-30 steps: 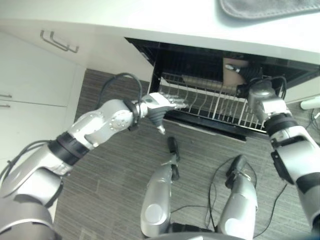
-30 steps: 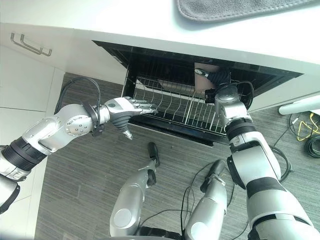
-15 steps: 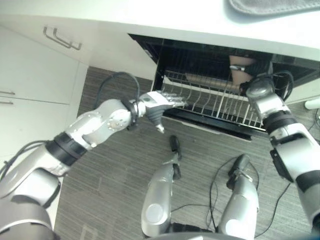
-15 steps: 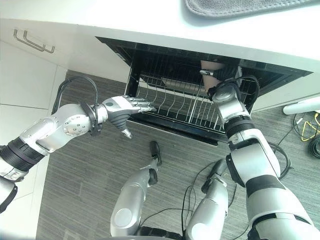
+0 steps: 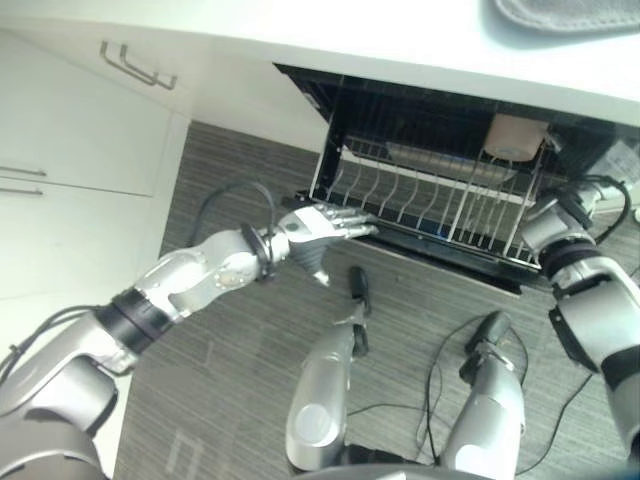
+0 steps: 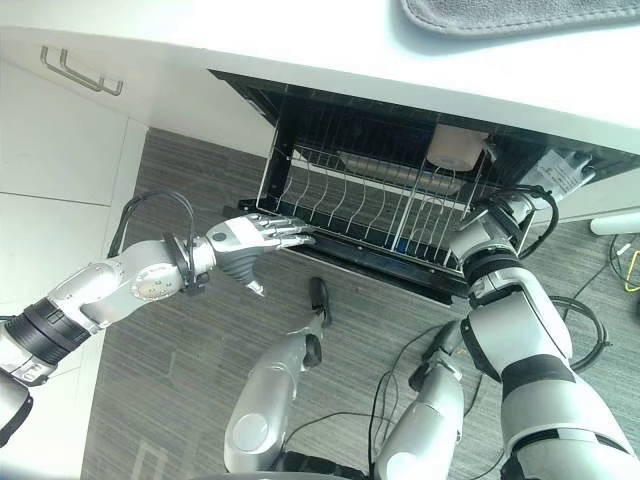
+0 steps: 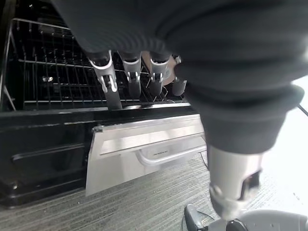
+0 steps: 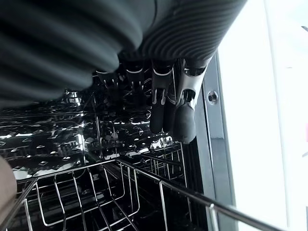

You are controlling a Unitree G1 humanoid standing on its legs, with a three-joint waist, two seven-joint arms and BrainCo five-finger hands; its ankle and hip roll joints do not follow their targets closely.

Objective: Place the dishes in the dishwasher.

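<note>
The dishwasher stands open under the counter with its wire rack (image 6: 345, 190) pulled forward. A beige dish (image 6: 456, 147) stands among the tines at the rack's back right; its edge (image 8: 4, 187) also shows in the right wrist view. My right hand (image 6: 502, 208) is at the rack's right end, apart from the dish. Its fingers (image 8: 166, 103) hang straight inside the dark tub above the rack and hold nothing. My left hand (image 5: 320, 225) reaches to the rack's front left, and its straight fingers (image 7: 130, 82) rest on the rack's front edge.
A silver door front with a handle (image 7: 154, 151) lies below the rack. A grey mat (image 6: 520, 12) lies on the white counter (image 6: 300, 40). White cabinets with bar handles (image 6: 80, 70) stand to the left. Grey plank floor (image 6: 190, 400) spreads in front.
My right hand has let go of the beige dish, left it standing in the rack's back right, and drawn back to the right. The left hand stays at the rack's front. The camera has shifted.
</note>
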